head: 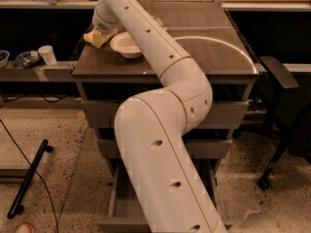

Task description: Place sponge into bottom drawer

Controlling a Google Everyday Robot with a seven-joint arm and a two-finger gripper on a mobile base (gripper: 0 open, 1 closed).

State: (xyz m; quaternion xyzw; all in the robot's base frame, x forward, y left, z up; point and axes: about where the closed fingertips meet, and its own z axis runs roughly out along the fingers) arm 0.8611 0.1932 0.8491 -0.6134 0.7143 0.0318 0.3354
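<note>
The pale yellow fingers of my gripper are at the back left of the cabinet top, just left of the white bowl (124,45). My gripper (103,28) is closing, its fingers down near the cabinet top, at the end of the white arm that reaches up from the lower middle of the view. The bottom drawer (122,211) is pulled open at floor level, its grey inside mostly hidden behind my arm.
Two upper grey drawers (97,111) are closed. A green bag (158,21) peeks out behind my arm. A side ledge at the left holds a white cup (47,54) and a dish (26,58). A black chair (282,106) stands at the right, and a black bar (29,176) lies on the floor.
</note>
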